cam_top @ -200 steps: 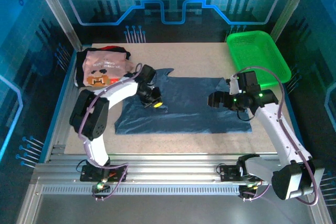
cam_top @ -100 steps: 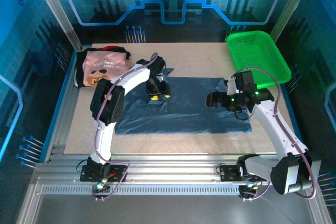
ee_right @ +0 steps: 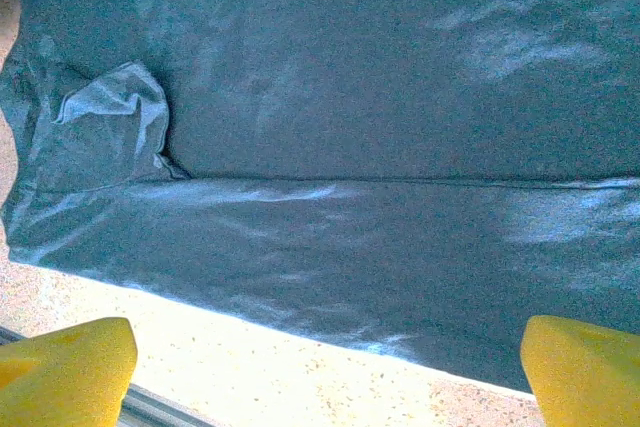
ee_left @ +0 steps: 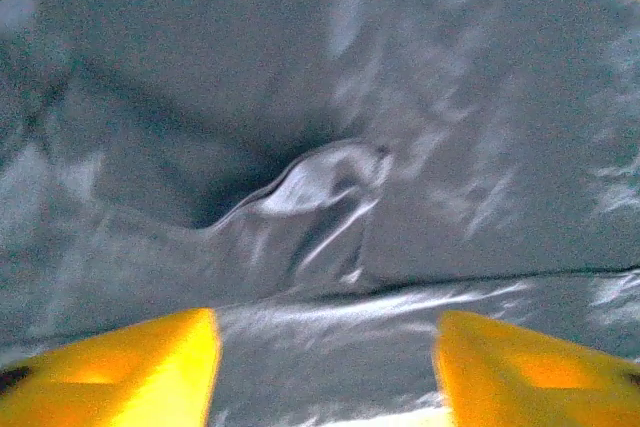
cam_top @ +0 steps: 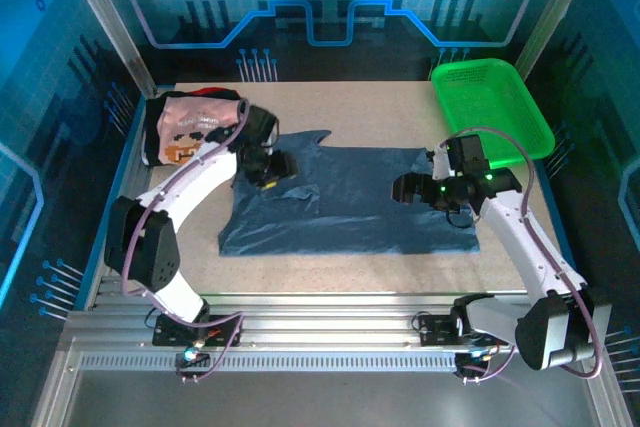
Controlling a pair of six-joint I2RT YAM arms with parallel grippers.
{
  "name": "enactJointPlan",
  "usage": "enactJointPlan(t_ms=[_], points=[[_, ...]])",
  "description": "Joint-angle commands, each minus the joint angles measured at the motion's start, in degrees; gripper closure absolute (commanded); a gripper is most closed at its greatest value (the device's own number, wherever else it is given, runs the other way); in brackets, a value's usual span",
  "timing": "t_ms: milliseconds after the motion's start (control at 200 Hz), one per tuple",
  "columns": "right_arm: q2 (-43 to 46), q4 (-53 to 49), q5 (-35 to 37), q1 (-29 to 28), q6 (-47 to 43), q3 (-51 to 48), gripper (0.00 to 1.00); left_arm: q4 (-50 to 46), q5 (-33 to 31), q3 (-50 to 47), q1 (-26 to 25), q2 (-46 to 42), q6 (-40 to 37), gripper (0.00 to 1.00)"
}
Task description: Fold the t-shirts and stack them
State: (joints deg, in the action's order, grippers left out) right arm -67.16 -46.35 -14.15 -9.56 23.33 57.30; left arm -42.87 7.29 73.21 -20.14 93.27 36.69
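Flanking slate-blue shirt (cam_top: 350, 209): pink shirt (cam_top: 195, 125) far-left, green basket (cam_top: 492, 112) far-right.

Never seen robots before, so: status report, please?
Left gripper open, right gripper open, both over slate-blue shirt. Shirt partly folded. Pink shirt, green basket aside.
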Motion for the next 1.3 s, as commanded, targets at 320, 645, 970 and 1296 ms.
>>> enactJointPlan(t_ms=[320,645,970,1296], points=[[-0.03,1.0,-1.19,-1.36,1.19,-0.27,0.0,12.9,4.34,-14.51,4.48,5.65,11.45,0.97],[1.64,0.91,-0.68,-1.45,1.45,-2.09,0.0,12.85,2.76,-8.87,7.45,12.66,9.18,0.99],[-0.31,2.27,-1.35,-1.51,1.53,-2.37,0.0,11.9,0.31,2.56,9.24,18.15,5.15,0.93],[-1.55,-1.11,7.51,-1.43,2.56,-1.43,0.0,11.01,-2.71,6.04,11.0,13.86,4.93,0.44]])
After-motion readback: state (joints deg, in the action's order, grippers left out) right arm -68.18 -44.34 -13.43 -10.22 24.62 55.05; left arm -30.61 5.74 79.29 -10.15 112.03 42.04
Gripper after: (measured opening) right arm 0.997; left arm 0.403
